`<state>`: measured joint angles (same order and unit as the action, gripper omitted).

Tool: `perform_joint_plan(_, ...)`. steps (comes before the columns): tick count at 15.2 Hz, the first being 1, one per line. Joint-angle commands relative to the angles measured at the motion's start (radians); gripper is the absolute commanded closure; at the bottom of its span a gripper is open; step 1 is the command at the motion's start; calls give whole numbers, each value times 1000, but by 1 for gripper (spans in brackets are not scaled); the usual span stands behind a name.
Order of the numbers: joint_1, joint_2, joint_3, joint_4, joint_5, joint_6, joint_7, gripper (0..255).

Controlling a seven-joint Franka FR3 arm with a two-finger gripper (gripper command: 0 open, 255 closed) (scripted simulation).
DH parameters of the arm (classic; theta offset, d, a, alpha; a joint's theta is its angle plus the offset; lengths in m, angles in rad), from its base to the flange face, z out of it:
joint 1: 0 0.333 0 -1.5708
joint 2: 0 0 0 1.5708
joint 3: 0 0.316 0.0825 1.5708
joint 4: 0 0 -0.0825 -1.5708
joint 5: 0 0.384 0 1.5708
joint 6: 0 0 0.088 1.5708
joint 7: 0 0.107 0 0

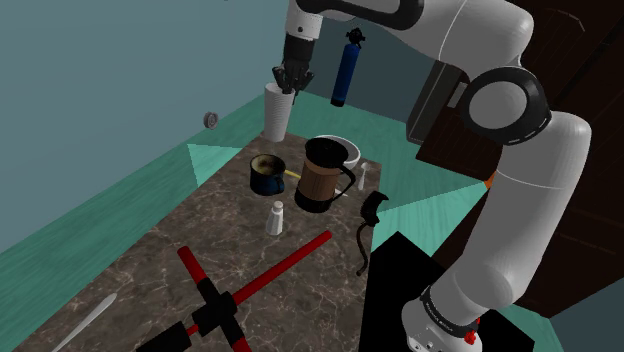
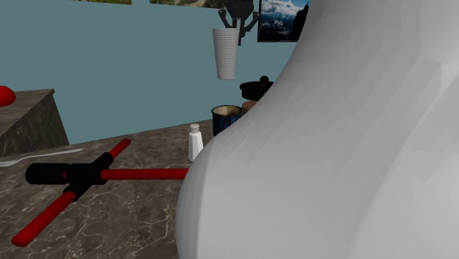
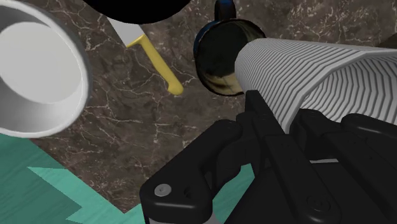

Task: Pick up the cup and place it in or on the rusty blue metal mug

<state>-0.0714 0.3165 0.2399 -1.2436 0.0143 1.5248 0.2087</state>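
One cup (image 1: 277,112), one blue mug (image 1: 267,175), one shaker (image 1: 275,218), one bowl (image 1: 346,143)

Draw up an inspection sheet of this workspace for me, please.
Surface: dark veined stone tabletop.
Job's things: white ribbed cup held in the air above the table; blue mug upright on the table.
Clutter: brown coffee press, white bowl, salt shaker, red-and-black cross wrench.
Grippers: pincer shut on the cup.
Cables: nothing seen.
Surroundings: teal walls, framed picture.
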Motion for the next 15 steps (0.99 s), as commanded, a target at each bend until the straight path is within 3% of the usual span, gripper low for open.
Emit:
perform_joint_plan(1,-4,10,-3,-5,-2,15,-9,255)
perform_joint_plan(15,-16,-23,-6,-241,6,218,-25,255)
